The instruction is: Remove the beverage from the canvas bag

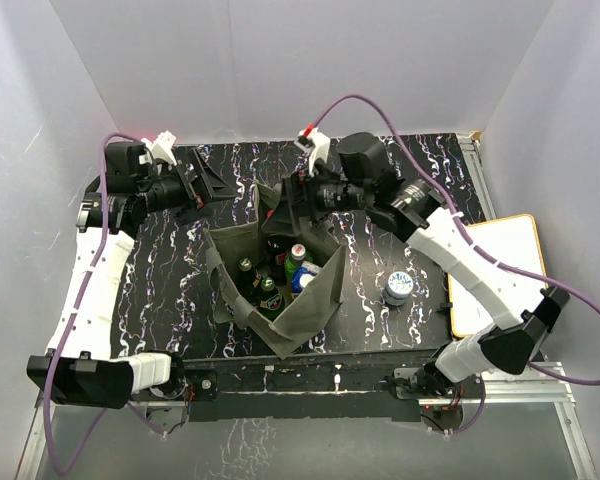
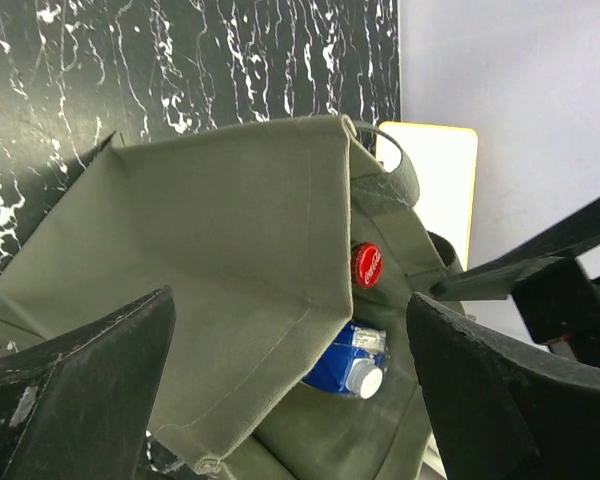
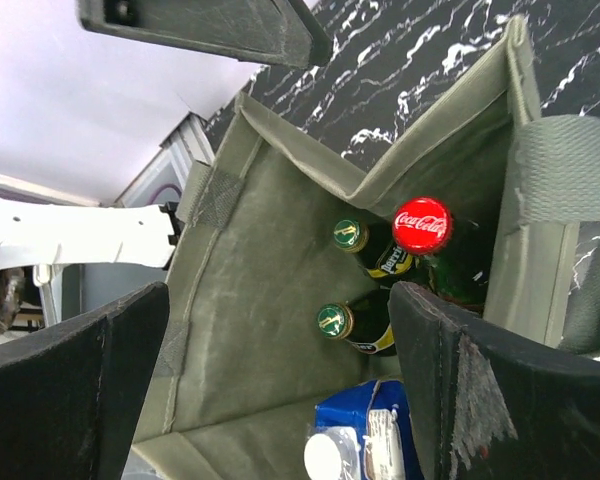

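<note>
The olive-grey canvas bag [image 1: 310, 310] stands open mid-table. Inside are two green gold-capped bottles [image 1: 246, 266], a red-capped dark bottle [image 1: 298, 250] and a blue carton with a white cap [image 1: 303, 281]. My right gripper [image 1: 285, 205] is open and empty above the bag's far edge; its wrist view looks down on the red cap [image 3: 422, 225], the green bottles [image 3: 334, 321] and the carton [image 3: 350, 445]. My left gripper [image 1: 198, 180] is open and empty, apart from the bag at its far left. Its view shows the bag's wall [image 2: 220, 250], the red cap [image 2: 366, 265] and the carton [image 2: 345, 360].
A blue-and-white can [image 1: 398, 288] stands on the black marbled table [image 1: 170, 290], right of the bag. A white board with an orange rim [image 1: 495, 270] lies at the right edge. White walls enclose the table on three sides.
</note>
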